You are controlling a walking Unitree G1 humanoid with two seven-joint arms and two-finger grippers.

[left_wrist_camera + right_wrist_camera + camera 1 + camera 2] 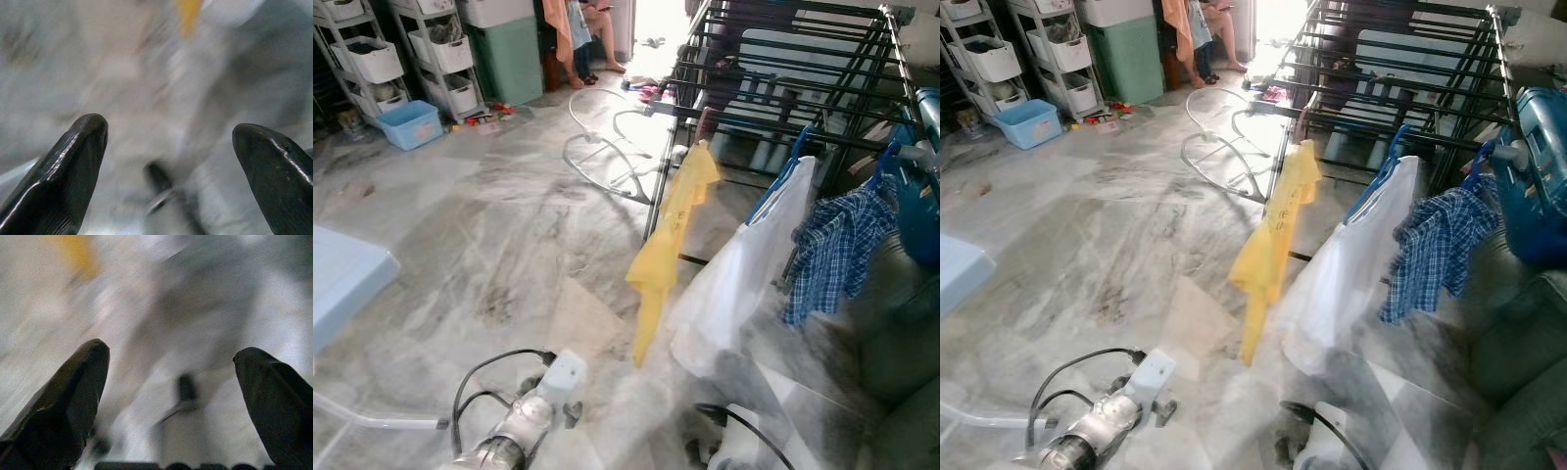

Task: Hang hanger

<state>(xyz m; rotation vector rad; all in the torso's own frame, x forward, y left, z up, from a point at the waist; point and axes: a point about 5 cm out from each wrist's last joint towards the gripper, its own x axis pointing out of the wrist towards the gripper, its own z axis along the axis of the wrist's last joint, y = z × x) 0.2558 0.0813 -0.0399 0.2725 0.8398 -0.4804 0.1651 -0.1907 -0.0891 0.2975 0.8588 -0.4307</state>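
A white tubular frame stands on the marble floor, just left of the black drying rack. Along the rack's near rail hang a yellow garment, then a white one on a blue hanger, then a blue plaid shirt. Both arms sit low by the floor. The left gripper has its fingers spread wide around nothing, and the right gripper is just as wide and empty. Both wrist views are blurry.
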